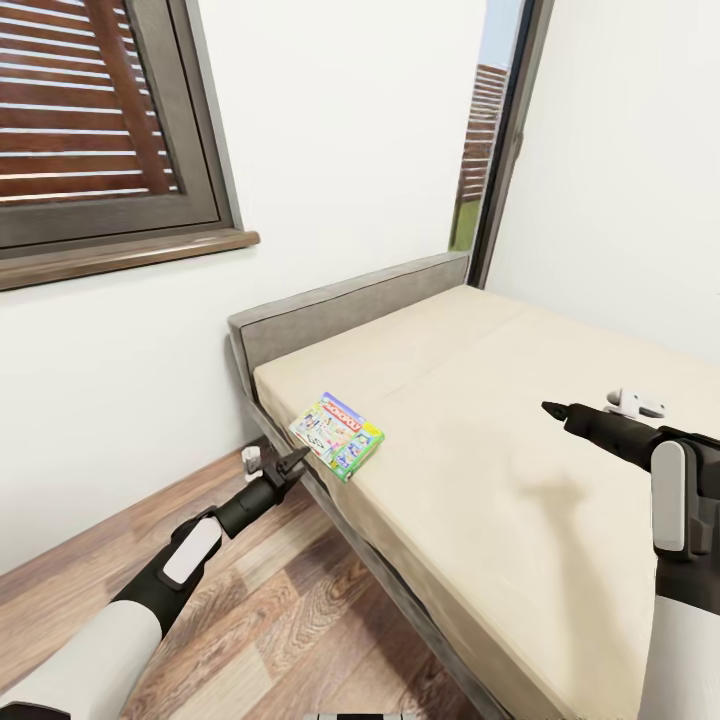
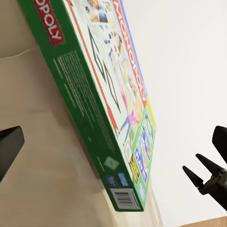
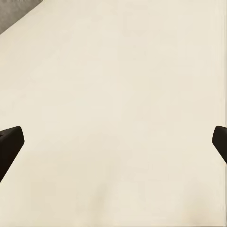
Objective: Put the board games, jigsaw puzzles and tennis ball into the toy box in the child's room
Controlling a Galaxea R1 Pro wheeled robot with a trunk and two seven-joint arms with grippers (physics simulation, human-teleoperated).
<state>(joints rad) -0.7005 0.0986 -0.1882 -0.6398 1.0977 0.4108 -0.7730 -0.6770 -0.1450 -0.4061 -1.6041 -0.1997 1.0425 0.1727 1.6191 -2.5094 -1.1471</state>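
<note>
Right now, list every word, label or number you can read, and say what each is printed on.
"MONOPOLY": on the lid of the board game lying on the bed.
"OPOLY": on the box's green side edge, its start cut off in the left wrist view.
Barcode, small side print: too small to read.

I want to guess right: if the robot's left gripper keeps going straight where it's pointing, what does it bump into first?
Probably the MONOPOLY board game at the bed's edge. The open left gripper points right at its green side.

glossy printed cardboard board game (image 1: 337, 435)

left gripper (image 1: 292, 462) agape, right gripper (image 3: 113, 142) likewise (both empty)
</note>
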